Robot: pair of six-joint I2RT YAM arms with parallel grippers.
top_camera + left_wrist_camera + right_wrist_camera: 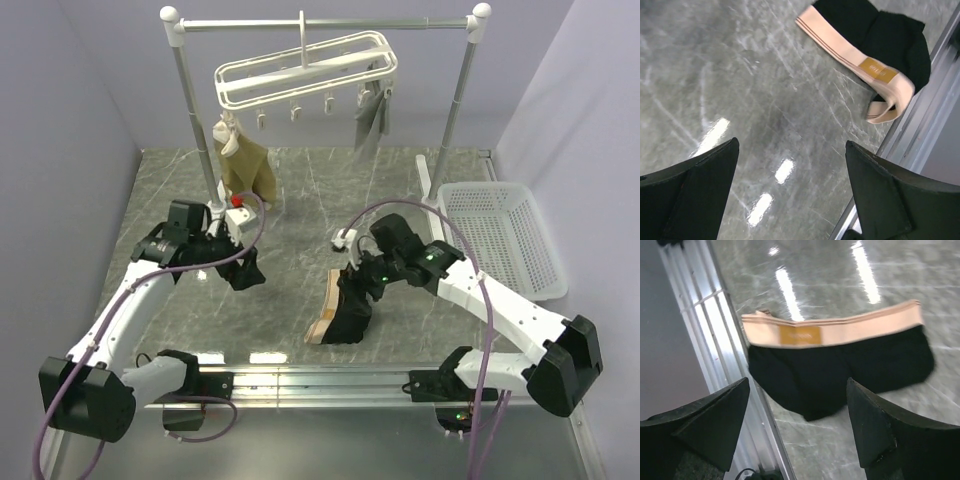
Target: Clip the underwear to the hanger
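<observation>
The black underwear (352,305) with a tan waistband lies flat on the marble table near the front edge. It shows in the left wrist view (890,40) and the right wrist view (840,365). My right gripper (366,280) is open and hovers just above the underwear; its jaws (797,410) hold nothing. My left gripper (245,272) is open and empty over bare table (790,165), to the left of the underwear. The white hanger (305,72) hangs by its hook from the metal rail at the back, its clips dangling.
A tan garment (245,165) and a grey garment (372,118) hang clipped to the hanger's ends. The metal rail (330,24) stands on two white-capped posts. A white mesh basket (500,235) sits at the right. An aluminium rail (320,378) runs along the front edge.
</observation>
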